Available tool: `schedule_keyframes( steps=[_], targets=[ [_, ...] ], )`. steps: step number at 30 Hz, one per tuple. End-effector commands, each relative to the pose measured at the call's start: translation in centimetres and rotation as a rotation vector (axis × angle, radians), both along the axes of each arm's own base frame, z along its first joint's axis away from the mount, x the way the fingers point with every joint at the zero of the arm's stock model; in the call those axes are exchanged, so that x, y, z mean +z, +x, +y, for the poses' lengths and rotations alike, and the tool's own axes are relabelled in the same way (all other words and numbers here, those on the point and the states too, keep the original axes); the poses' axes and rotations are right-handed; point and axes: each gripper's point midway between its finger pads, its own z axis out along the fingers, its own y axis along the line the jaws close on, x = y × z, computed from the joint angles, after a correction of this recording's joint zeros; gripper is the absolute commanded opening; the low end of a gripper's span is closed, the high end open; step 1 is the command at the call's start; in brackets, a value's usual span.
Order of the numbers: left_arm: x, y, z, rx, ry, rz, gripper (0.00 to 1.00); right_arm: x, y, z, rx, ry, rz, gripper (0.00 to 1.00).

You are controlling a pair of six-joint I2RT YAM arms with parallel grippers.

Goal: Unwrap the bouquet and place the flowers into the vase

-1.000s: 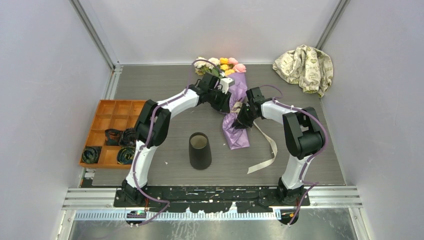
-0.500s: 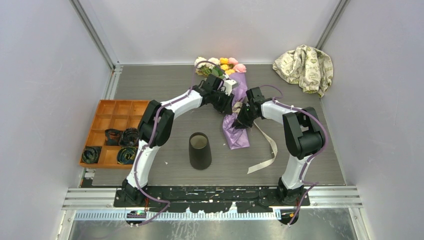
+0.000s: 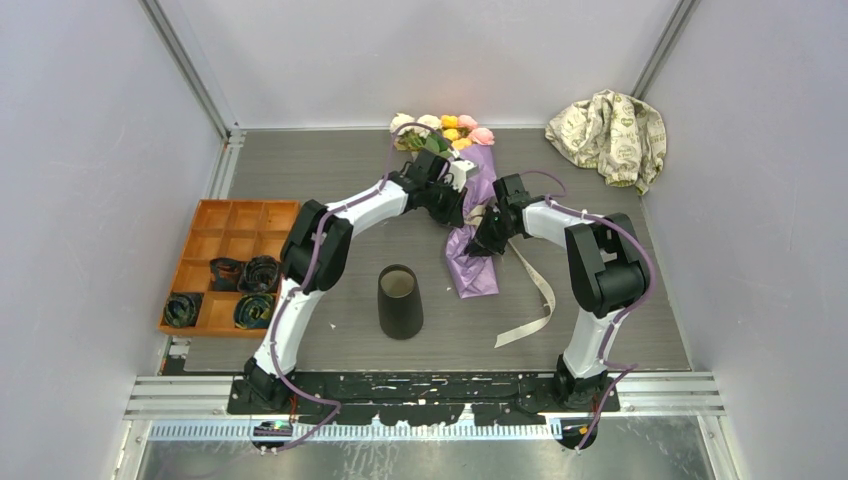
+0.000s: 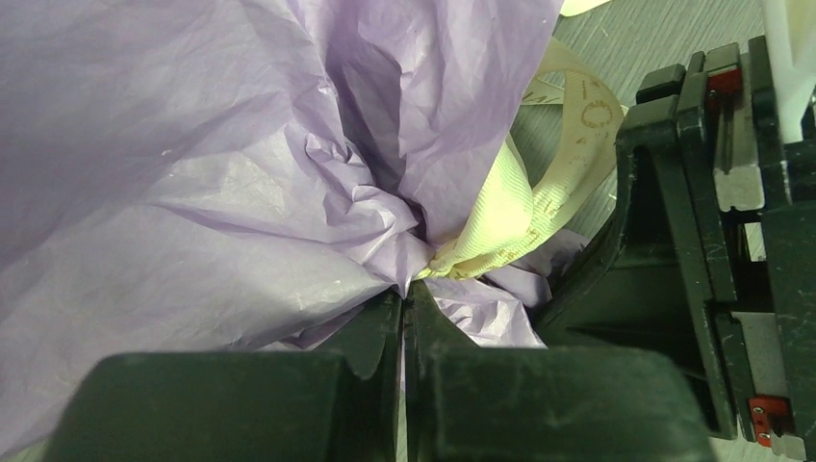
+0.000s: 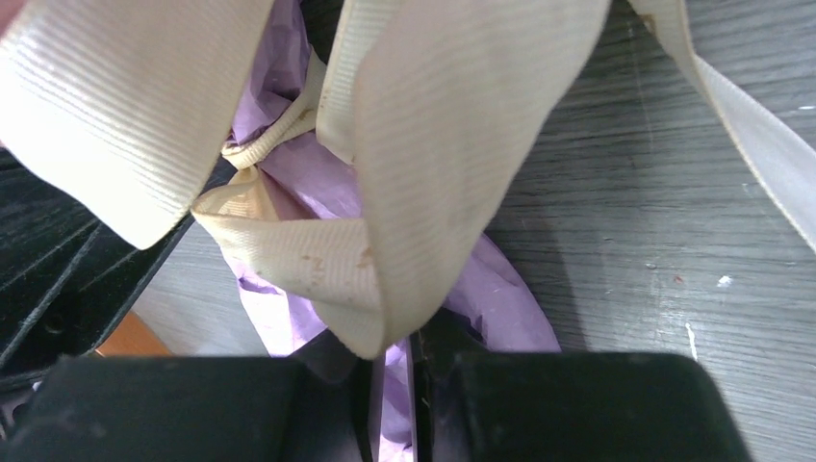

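Left jaws closed onto bouquet (image 4: 192, 173); ribbon (image 4: 500, 207) print illegible.

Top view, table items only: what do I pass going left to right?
tray → vase → wrap → ribbon tail → cloth

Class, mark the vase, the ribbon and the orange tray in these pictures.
the vase (image 3: 400, 318), top external view, its outer wall.
the ribbon (image 5: 452, 144), right wrist view, its broad loop.
the orange tray (image 3: 245, 215), top external view, an empty compartment's floor.
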Motion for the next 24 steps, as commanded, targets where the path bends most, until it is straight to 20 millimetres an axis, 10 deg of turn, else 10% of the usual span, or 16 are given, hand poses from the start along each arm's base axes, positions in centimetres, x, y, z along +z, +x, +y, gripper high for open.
schedule_keyframes(
  steps=[1,12,24],
  targets=[
    [1.7,-0.9,-0.9,-0.032,-0.032,-0.034,0.00,-2.0,0.1,-1.0,-0.034,-0.056,0.017,0.16],
    [7.8,-0.3,1.2,0.032,-0.066,-0.149,0.00,-3.1,-0.3,-1.9,-0.056,-0.081,0.055,0.15],
    [8.5,1.3,4.3,0.134,-0.094,-0.132,0.00,-3.6,-1.1,-3.6,-0.073,-0.122,0.072,0.16]
  ],
)
